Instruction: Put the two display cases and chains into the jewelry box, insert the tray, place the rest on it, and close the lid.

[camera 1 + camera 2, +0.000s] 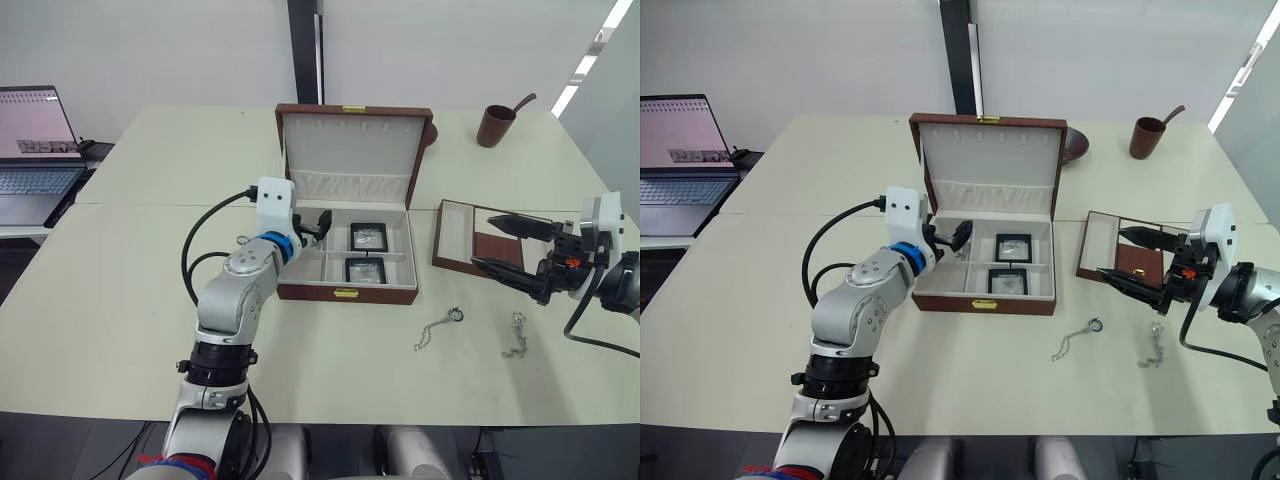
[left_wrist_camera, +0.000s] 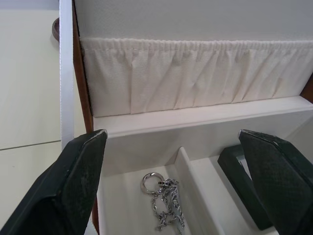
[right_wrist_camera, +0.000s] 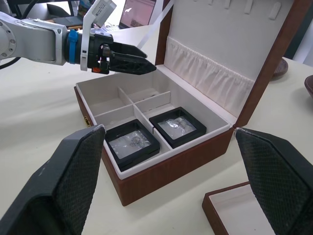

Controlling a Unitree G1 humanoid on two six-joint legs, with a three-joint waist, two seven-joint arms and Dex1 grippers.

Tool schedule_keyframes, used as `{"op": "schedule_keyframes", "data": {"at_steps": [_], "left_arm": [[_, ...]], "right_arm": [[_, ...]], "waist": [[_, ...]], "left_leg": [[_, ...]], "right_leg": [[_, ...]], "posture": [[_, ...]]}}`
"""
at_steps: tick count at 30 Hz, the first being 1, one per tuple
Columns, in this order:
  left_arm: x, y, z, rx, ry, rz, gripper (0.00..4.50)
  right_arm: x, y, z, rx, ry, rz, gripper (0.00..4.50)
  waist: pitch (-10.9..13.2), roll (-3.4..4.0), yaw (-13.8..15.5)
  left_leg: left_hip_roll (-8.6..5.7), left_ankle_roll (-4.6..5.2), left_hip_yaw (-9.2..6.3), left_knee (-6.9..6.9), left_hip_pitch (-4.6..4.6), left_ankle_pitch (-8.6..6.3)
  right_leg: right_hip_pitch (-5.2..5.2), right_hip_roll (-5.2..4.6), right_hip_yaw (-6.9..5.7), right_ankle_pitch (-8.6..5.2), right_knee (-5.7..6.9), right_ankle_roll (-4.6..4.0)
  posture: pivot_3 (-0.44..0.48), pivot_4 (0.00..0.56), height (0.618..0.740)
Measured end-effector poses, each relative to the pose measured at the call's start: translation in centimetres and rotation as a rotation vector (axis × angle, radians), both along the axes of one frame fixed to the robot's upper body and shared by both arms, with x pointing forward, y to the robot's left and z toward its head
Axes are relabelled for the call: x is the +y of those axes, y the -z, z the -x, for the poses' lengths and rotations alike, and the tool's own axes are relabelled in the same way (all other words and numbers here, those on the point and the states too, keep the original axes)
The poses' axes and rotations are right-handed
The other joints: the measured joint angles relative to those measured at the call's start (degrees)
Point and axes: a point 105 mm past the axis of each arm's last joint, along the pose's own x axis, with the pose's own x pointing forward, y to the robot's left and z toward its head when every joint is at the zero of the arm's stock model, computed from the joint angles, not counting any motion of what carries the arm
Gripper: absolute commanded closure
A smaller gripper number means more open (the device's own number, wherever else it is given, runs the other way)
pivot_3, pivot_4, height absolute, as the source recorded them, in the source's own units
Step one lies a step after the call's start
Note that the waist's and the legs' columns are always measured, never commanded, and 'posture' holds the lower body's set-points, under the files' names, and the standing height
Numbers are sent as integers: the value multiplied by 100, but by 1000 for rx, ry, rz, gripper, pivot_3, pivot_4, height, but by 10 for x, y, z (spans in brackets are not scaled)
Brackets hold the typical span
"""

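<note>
The brown wooden jewelry box (image 1: 346, 290) with its cream lining stood open on the pale table (image 1: 120, 290), lid upright. In its right-hand compartments lay two black-framed square display cases (image 1: 368, 237), one behind the other. In the rear left compartment a silver chain with a ring (image 2: 164, 200) already rested on the lining. The left gripper (image 1: 958, 236) hovered above that compartment, its two black fingers spread wide and holding nothing.

To the right of the box sat the brown cream-lined insert tray (image 1: 455, 232), and in front of the box, nearer the robot, two more silver chains (image 1: 438, 328) lay loose on the table, well apart from each other. The right gripper (image 1: 508, 246) hung over the tray's near edge beside the second chain (image 1: 517, 335), fingers parted and empty.

The loose chains looked light, limp and slippery; they would probably sag and slide rather than lift as one piece. A pinch at the ring or a bunched section seemed the surest hold. The tray appeared rigid and light, best taken by one wall.
</note>
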Motion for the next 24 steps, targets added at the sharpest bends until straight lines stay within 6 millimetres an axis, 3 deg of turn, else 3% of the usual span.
{"op": "schedule_keyframes", "data": {"at_steps": [4,8,11,15,18,24], "left_arm": [[-6,-2,3,-6,49,16,24],[-22,-14,20,-50,234,45,24],[-19,-19,33,-61,351,68,24],[17,-22,44,-53,399,54,24],[55,-14,58,-5,393,13,24],[120,6,85,91,295,-19,24]], "right_arm": [[0,0,0,0,2,0,0],[-5,5,-2,24,15,-10,0],[-14,12,-2,57,44,-23,0],[-39,20,-5,95,139,-34,0],[-65,29,-6,127,243,-53,0],[-95,45,-5,159,370,-66,0]], "waist": [[0,0,0],[0,0,-4],[0,1,-17],[1,3,-38],[3,5,-39],[3,7,-30]], "left_leg": [[0,0,0,0,0,0],[1,-1,3,-2,0,0],[5,-1,2,-2,3,0],[5,0,6,-4,5,0],[7,0,7,-6,4,0],[16,1,7,-5,6,-1]], "right_leg": [[0,0,0,0,0,0],[-1,0,1,0,0,0],[-1,2,0,0,1,0],[-2,4,3,0,1,-1],[-4,1,6,-1,-1,-2],[-3,-1,6,-1,0,-2]], "posture": [[0,150,740],[0,150,740],[0,150,740],[0,150,740],[0,150,740],[0,150,740]]}}
